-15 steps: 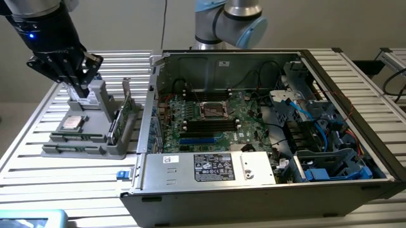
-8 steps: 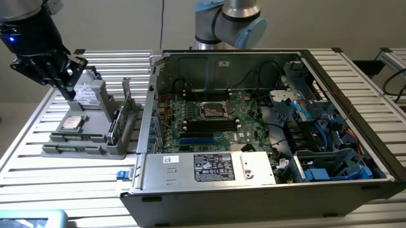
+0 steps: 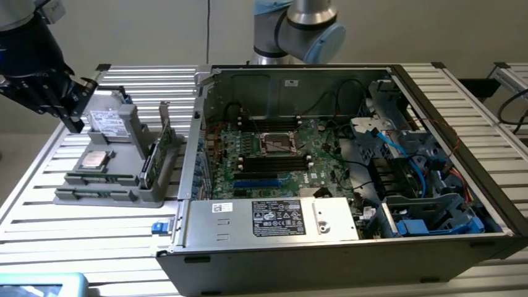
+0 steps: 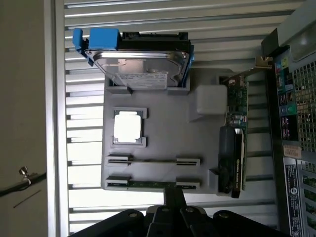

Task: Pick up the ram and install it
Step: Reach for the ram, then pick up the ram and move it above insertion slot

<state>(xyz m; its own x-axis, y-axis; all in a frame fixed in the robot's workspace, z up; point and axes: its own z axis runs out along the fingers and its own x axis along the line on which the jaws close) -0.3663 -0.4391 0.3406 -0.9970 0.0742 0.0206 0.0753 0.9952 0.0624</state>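
Observation:
The ram (image 4: 152, 184) is a thin dark-green stick standing on edge in the outer slot of a grey parts holder (image 4: 168, 138). My gripper (image 4: 174, 200) hangs well above the holder, its black fingers pressed together with nothing between them, over the holder's edge beside the ram. In the exterior view the gripper (image 3: 74, 124) is high at the exterior view's left, above the grey holder (image 3: 111, 189). The open computer case (image 3: 206, 111) lies to the exterior view's right, with the motherboard (image 3: 281, 154) and its long black slots (image 3: 272, 164) exposed.
The holder also carries a hard drive (image 4: 140, 66) in a blue bracket, a processor (image 4: 129, 127) and a green card with a metal bracket (image 4: 236, 148). Blue cables and drive cages fill the case's right side (image 3: 421, 185). The slatted table's edge (image 4: 54, 118) runs close to the holder.

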